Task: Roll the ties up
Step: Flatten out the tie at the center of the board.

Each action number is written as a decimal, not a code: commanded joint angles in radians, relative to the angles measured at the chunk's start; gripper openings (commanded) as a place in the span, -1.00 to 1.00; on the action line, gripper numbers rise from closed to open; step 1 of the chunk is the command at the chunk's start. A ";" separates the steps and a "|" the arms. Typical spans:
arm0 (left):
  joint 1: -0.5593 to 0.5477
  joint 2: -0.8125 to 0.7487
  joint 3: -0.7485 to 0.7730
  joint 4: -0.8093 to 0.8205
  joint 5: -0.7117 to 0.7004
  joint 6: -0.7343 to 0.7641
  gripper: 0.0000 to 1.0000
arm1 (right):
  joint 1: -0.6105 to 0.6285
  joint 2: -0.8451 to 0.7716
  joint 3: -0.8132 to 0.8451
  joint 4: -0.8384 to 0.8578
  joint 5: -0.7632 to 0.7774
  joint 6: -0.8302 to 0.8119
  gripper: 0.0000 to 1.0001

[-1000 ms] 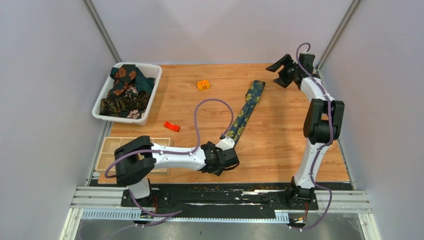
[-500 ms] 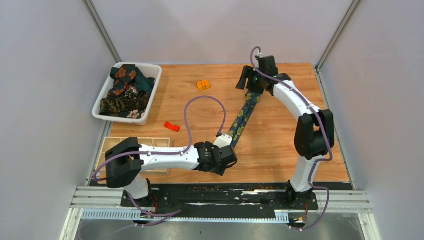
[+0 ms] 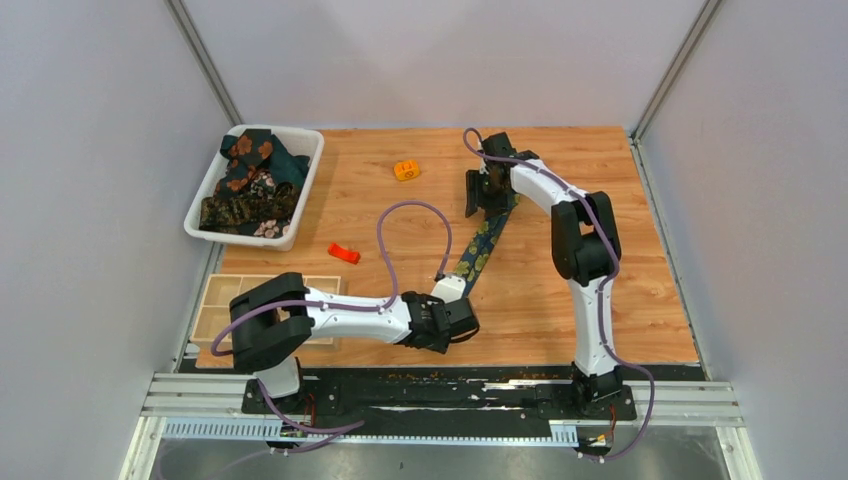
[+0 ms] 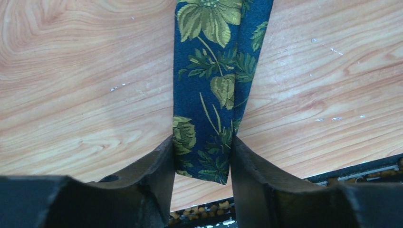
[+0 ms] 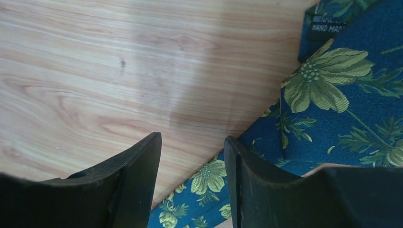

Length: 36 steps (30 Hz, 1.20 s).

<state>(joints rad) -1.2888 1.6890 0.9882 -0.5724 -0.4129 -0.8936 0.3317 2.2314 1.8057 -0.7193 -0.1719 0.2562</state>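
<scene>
Navy floral tie (image 3: 478, 250) lies diagonally on wooden table (image 3: 640, 300), left gripper (image 3: 450, 288) at its near end, right gripper (image 3: 485, 200) at its far end; far left, white bin (image 3: 310, 165) of dark floral ties (image 3: 250, 180); orange piece (image 3: 406, 170), red piece (image 3: 343, 253), wooden compartment tray (image 3: 215, 300) scattered elsewhere.

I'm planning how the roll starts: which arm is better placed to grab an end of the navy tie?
Left. The left gripper has a finger on each side of the navy tie's folded end. The right gripper hangs mostly over bare table beside the wide end.
</scene>
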 commanded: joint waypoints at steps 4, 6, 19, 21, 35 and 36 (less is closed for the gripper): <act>-0.002 0.036 -0.020 -0.074 -0.141 -0.021 -0.03 | -0.086 0.000 -0.033 -0.044 0.088 0.000 0.04; 0.002 0.030 -0.023 -0.115 -0.198 -0.013 -0.04 | -0.120 -0.042 -0.107 -0.013 0.081 0.020 0.03; 0.101 -0.084 -0.086 -0.155 -0.317 0.099 0.08 | -0.138 -0.355 -0.439 0.053 0.148 0.038 0.22; 0.100 -0.104 -0.092 -0.146 -0.304 0.116 0.21 | -0.119 -0.399 -0.439 0.025 0.236 0.023 0.30; 0.101 -0.363 -0.109 -0.214 -0.261 0.221 0.84 | -0.086 -0.441 -0.516 -0.026 0.520 0.004 0.34; 0.100 -0.381 -0.118 -0.214 -0.262 0.231 0.84 | -0.086 -0.423 -0.514 -0.026 0.535 0.000 0.33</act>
<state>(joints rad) -1.1847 1.3865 0.8921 -0.7601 -0.6727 -0.7177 0.2474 1.7630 1.2873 -0.7345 0.2516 0.2668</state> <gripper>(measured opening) 0.917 0.673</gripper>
